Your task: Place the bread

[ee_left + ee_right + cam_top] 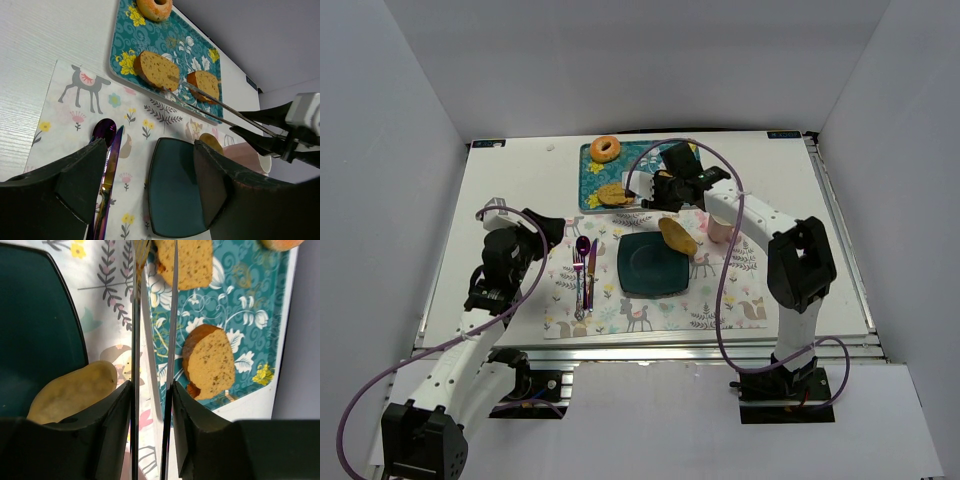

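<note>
Tan, speckled bread (185, 262) lies flat by the near edge of the tray (588, 172), at the worktop's far edge, with a second slice (210, 362) beside it. We see the right gripper (152, 387) clamped on tongs (135, 340) that reach the bread. Our right wrist view shows one blade across its face and one beside its crust, which the overhead blurs. The left wrist view shows the left gripper (149, 147) spread wide over the placemat (75, 100).
</note>
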`<state>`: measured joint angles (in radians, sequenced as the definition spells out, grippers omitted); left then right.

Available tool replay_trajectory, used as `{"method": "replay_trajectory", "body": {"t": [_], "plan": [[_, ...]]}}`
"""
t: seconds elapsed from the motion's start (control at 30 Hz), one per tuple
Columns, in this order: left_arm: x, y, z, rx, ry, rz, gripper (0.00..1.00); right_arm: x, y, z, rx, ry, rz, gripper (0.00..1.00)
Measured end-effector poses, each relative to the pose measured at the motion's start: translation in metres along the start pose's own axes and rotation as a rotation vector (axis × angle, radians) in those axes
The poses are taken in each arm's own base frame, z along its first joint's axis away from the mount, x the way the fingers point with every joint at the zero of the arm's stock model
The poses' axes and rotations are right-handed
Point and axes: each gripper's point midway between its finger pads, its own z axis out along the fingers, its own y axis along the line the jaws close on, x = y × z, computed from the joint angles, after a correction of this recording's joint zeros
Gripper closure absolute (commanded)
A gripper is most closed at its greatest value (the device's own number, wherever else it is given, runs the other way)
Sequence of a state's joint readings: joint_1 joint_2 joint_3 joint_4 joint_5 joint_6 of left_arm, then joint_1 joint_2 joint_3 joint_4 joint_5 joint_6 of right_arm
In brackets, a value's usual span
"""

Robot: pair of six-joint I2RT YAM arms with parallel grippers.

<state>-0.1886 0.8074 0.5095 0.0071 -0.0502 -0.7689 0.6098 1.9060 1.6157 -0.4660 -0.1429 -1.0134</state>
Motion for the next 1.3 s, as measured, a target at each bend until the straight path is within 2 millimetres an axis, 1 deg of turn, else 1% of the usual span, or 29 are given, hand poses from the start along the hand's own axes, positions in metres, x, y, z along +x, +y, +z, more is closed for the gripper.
{"method": "replay_trajectory", "body": {"t": [0.2, 0.33, 0.63, 0.87, 0.93, 0.97, 1.03, 1.07, 1.17, 1.3], "plan": [[0.001, 0.002, -0.002, -0.01, 0.005, -0.002, 0.21, 0.014, 0.008, 0.016, -0.03, 0.039, -0.01, 0.58], [0.001, 0.003, -0.004, -0.015, 0.003, -0.002, 0.21, 0.016, 0.008, 0.018, -0.029, 0.046, -0.014, 0.58], [0.001, 0.004, -0.004, -0.021, 0.002, -0.002, 0.21, 0.014, 0.001, 0.019, 0.0, 0.045, -0.037, 0.58], [0.002, 0.006, -0.003, -0.026, 0.007, -0.001, 0.21, 0.025, 0.005, 0.033, -0.014, 0.077, -0.044, 0.61], [0.002, 0.006, -0.003, -0.026, 0.007, -0.001, 0.21, 0.027, 0.005, 0.034, -0.015, 0.086, -0.049, 0.64], [0.002, 0.006, -0.003, -0.026, 0.007, -0.001, 0.21, 0.028, 0.005, 0.034, -0.013, 0.088, -0.052, 0.69], [0.002, 0.006, -0.003, -0.026, 0.007, -0.001, 0.21, 0.027, 0.003, 0.034, -0.008, 0.084, -0.06, 0.74], [0.002, 0.006, -0.003, -0.026, 0.007, -0.001, 0.21, 0.026, 0.003, 0.034, -0.005, 0.083, -0.06, 0.8], [0.002, 0.005, -0.003, -0.025, 0.007, -0.001, 0.21, 0.025, 0.001, 0.034, 0.0, 0.079, -0.052, 0.89], [0.002, 0.006, -0.003, -0.026, 0.007, -0.001, 0.21, 0.02, 0.001, 0.031, 0.003, 0.059, -0.024, 0.94]]}}
